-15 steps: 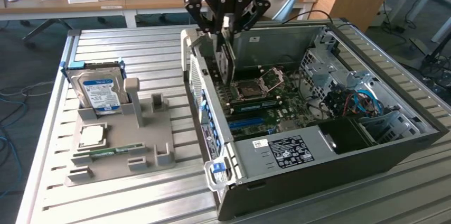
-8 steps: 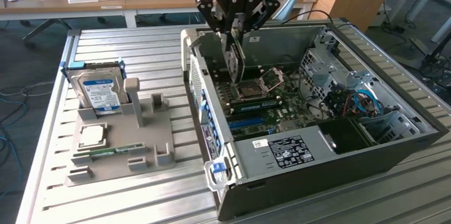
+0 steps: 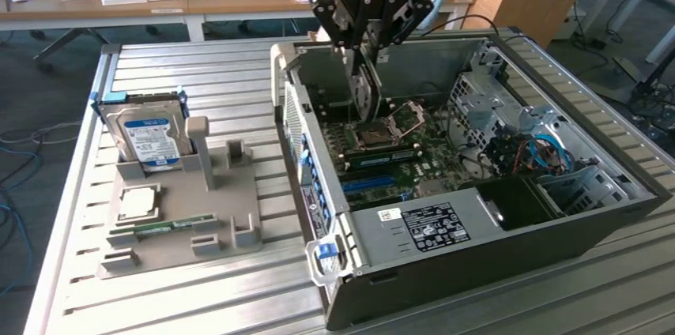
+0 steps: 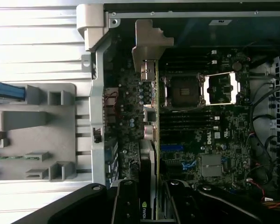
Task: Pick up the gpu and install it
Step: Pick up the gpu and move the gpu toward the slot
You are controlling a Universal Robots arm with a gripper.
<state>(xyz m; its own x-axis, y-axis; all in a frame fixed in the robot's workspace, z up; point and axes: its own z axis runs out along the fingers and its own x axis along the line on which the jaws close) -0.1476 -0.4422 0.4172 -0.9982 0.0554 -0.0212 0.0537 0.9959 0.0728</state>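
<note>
The gpu (image 3: 362, 90) is a thin dark card hanging upright inside the open computer case (image 3: 590, 224), just above the motherboard (image 3: 396, 157). My gripper (image 3: 364, 54) is shut on its upper edge. In the wrist view the gpu (image 4: 148, 154) runs edge-on away from my gripper (image 4: 151, 207), over the board's slot area beside the CPU socket (image 4: 184, 91). Its silvery end bracket (image 4: 147, 44) sits close to the case's rear wall. Whether the card touches a slot I cannot tell.
On the exterior view's left a grey fixture tray (image 3: 201, 193) holds a blue-labelled hard drive (image 3: 148, 133), a CPU chip (image 3: 137, 202) and a green memory stick (image 3: 169, 227). Drive cages and cables (image 3: 538, 153) fill the case's right side. A power supply (image 3: 428, 224) sits near its front.
</note>
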